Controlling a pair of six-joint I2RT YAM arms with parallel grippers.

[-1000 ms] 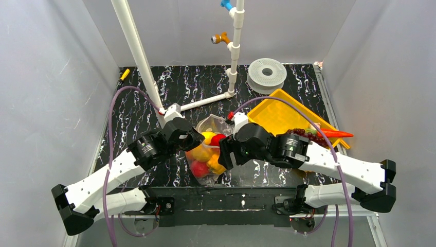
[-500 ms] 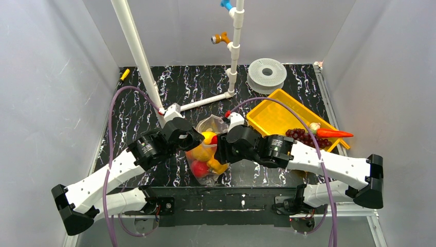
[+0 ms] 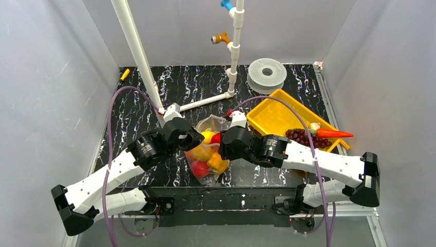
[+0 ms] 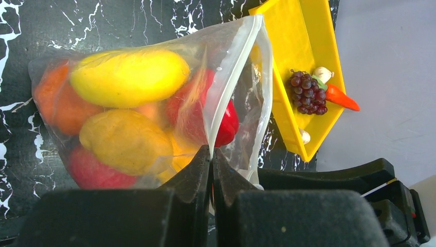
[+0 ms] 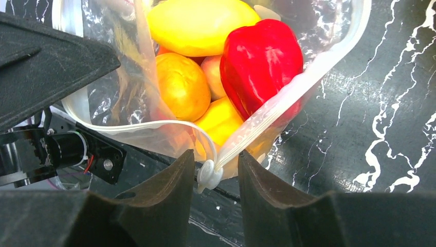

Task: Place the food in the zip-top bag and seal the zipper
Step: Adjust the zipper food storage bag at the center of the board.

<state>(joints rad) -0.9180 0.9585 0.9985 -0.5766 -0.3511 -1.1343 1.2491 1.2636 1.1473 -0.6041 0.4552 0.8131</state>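
The zip-top bag [image 3: 207,157] lies between my two grippers, holding red, orange and yellow toy food. In the right wrist view a red pepper [image 5: 262,62], a yellow fruit [image 5: 200,23] and an orange one [image 5: 182,85] show through its open mouth. My left gripper [image 4: 212,150] is shut on the zipper [image 4: 229,87] at the bag's mouth. My right gripper [image 5: 216,158] is open, its fingers either side of the white slider [image 5: 210,174] at the zipper's end. Purple grapes [image 3: 303,137] and a carrot [image 3: 334,134] lie in the tray.
The yellow tray [image 3: 275,116] sits at the right behind my right arm. A white spool [image 3: 266,74] stands at the back. A slanted white PVC pipe [image 3: 136,51] and an upright pipe stand [image 3: 235,46] rise behind the bag. Grey walls close in on both sides.
My right arm has moved down a little and turned at the bag's mouth, its gripper closing partway. The left arm and the bag have stayed put.
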